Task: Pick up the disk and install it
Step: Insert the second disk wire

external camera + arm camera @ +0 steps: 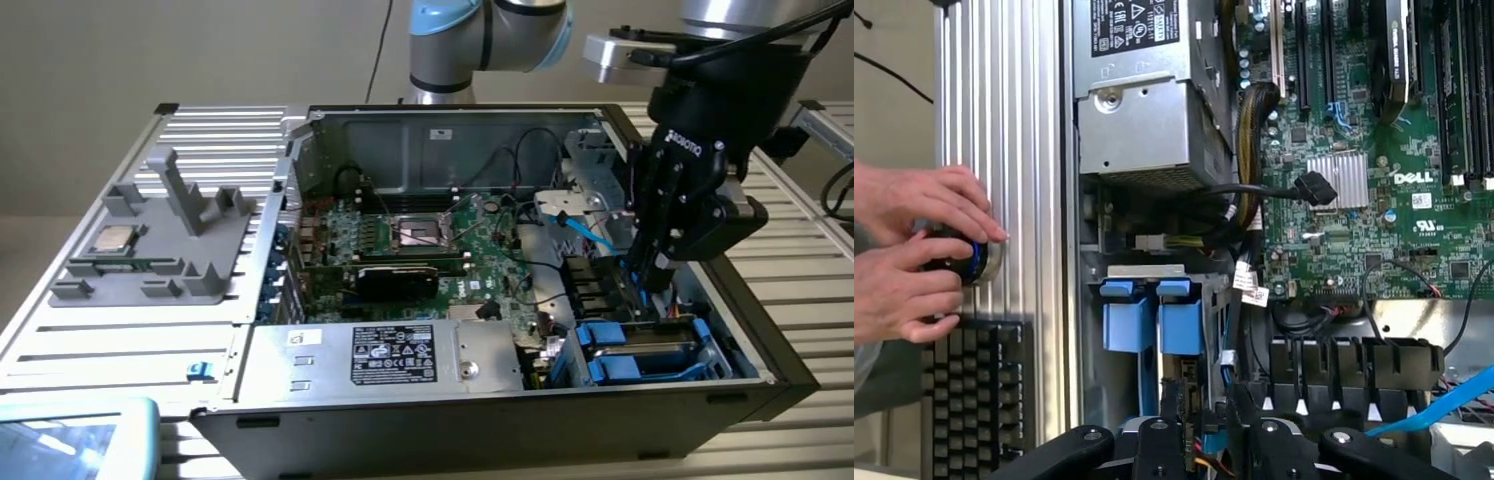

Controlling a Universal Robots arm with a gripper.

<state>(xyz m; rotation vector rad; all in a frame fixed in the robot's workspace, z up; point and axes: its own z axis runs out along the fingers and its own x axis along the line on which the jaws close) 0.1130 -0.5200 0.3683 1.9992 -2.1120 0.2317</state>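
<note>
In the exterior view, the black claw (650,272) is seen lowered into the open black computer case (747,330) at the right of the frame, just above the drive bay; it is partly open. The disk, a flat silver drive in a bright blue plastic frame (645,352), is seated in the bay at the lower right of the case, beside the green motherboard (441,250) and the large silver box with a black label (394,355). In the wrist view, the blue frame (1154,320) is seen near the frame's centre, and a person's hands (914,250) are placed on a round black knob (964,260) at the left edge, above a black keyboard (974,390). A small square silver chip (111,238) rests on a grey fixture (160,240) on the ribbed metal worktop (120,340).
</note>
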